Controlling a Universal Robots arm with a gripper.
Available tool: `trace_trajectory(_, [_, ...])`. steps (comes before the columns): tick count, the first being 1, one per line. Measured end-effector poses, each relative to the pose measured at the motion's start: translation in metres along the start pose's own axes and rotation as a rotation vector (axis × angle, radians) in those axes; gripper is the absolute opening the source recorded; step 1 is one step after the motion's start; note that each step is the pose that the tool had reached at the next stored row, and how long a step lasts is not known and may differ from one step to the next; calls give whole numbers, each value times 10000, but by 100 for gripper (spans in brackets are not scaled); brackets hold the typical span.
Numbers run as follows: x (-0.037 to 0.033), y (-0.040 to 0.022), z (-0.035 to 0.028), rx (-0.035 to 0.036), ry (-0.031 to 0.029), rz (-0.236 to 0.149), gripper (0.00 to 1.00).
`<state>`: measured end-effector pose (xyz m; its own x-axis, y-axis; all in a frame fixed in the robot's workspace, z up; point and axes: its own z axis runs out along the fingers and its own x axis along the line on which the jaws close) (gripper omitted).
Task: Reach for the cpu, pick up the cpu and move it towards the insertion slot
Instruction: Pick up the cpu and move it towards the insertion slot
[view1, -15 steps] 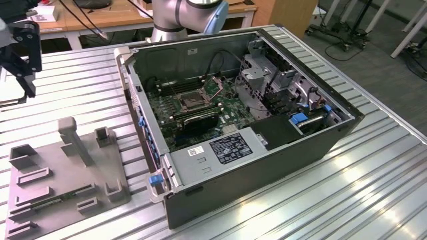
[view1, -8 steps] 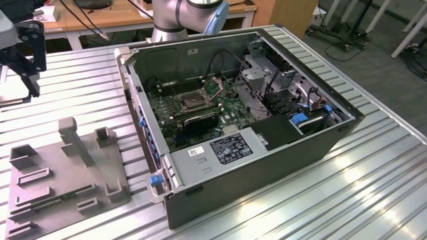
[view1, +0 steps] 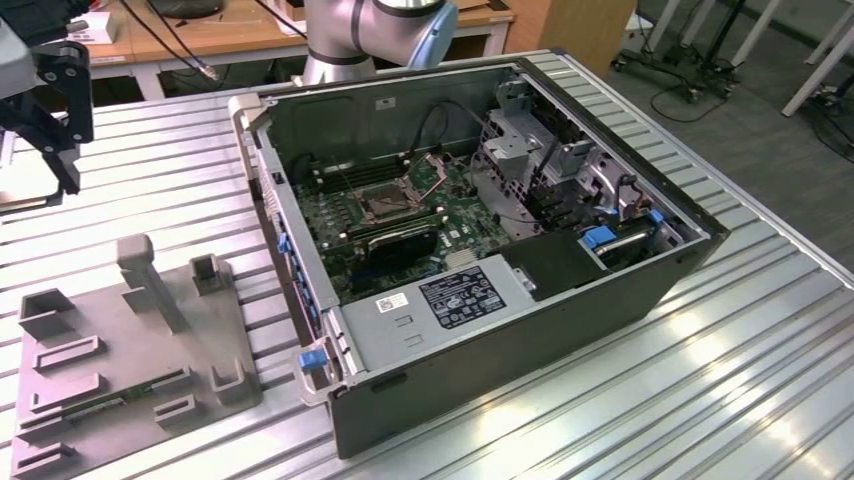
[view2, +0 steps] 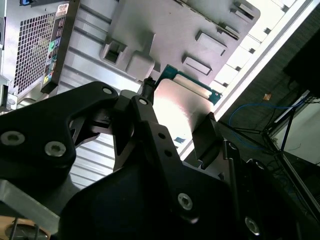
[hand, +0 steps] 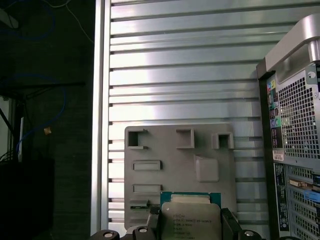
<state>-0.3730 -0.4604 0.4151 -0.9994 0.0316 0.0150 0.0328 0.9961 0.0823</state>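
The cpu (hand: 190, 219), a flat square chip with a silvery top and a thin green rim, is clamped between my black fingers (hand: 228, 220) above the grey fixture plate (hand: 165, 145). Its pale tan underside (view2: 181, 102) faces the camera in the second wrist view, where my gripper (view2: 177, 116) is shut on its two opposite edges. In the exterior view my gripper (view1: 62, 150) hangs at the far left, well above the table and left of the open computer case. The insertion slot (view1: 380, 204), a dark square socket with a metal frame, lies on the green motherboard inside the case.
The open computer case (view1: 534, 310) lies on the slatted metal table (view1: 721, 380). The grey fixture plate (view1: 134, 350) at the exterior view's left has upright posts and holds a thin green memory stick (view1: 114, 404). The arm's base (view1: 360, 35) stands behind the case.
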Motion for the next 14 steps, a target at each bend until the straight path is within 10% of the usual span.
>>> trace_trajectory(14, [-141, 4, -2, 0, 0, -1, 54])
